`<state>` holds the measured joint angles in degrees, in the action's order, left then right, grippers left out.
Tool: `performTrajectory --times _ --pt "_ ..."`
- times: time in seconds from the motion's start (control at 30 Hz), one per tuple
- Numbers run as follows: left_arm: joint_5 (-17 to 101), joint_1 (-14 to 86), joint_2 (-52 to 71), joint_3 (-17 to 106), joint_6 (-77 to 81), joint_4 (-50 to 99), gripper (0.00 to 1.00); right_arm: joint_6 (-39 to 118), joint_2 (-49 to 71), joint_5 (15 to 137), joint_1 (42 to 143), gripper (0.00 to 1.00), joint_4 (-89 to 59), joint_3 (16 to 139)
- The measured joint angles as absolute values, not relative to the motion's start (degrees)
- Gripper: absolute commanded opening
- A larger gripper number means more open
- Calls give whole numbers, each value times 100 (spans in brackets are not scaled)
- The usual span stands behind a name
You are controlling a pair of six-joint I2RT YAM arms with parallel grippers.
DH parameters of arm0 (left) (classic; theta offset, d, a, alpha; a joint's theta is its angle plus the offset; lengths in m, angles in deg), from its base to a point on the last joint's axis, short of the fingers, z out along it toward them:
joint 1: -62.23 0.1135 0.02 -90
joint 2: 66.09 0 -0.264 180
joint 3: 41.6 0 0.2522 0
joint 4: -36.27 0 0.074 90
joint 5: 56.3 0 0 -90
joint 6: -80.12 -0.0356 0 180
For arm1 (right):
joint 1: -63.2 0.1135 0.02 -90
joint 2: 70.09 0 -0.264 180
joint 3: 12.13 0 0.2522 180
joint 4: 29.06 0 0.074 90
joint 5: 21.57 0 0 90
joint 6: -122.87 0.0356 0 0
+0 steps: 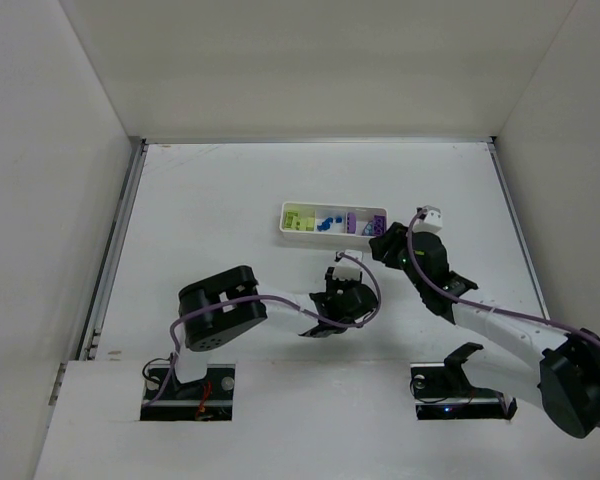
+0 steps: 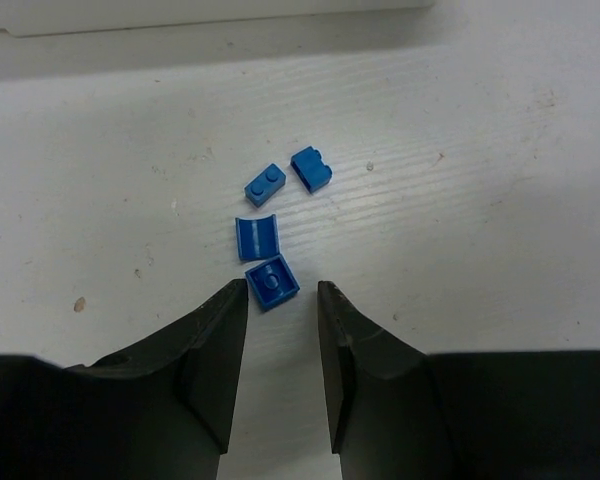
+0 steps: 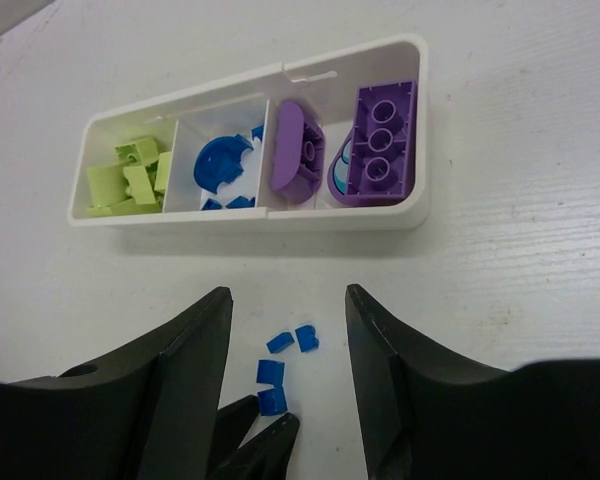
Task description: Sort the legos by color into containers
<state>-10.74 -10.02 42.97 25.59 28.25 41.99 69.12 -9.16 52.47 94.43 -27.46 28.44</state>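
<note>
Near tray's (image 3: pixel 250 222) front wall: four blue legos (image 2: pixel 257 238); closest brick (image 2: pixel 272 282) just ahead of left end effector (image 2: pixel 281 296), jaws narrow, empty. Right end effector (image 3: pixel 287 295) wide, empty, farther.

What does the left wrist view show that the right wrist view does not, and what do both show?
Only the left wrist view: a close look at the four loose blue bricks, with studs visible and the nearest one just ahead of the open left gripper.
Only the right wrist view: the inside of the white tray, with lime-green pieces, blue pieces and purple pieces in separate compartments, beyond the open right gripper.
Both: the same four blue bricks lying on the table, outside the tray.
</note>
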Motion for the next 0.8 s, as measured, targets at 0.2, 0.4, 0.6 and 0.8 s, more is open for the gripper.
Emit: performTrajectory --times 0.2,0.4,0.6,0.8 --pt "-1092 -853 4434 2732 2834 4147 17 6941 -945 5349 9432 55 -2785 2803" --pt "-1085 -822 4419 2701 2834 4193 11 6978 -940 5384 9399 55 -2796 2803" --pt "-1066 -914 3565 2033 2711 4140 12 6978 -826 5378 9386 55 -2877 2803" --pt "-1011 -532 2550 1985 2292 4468 13 6978 -757 5295 9386 55 -2890 2803"
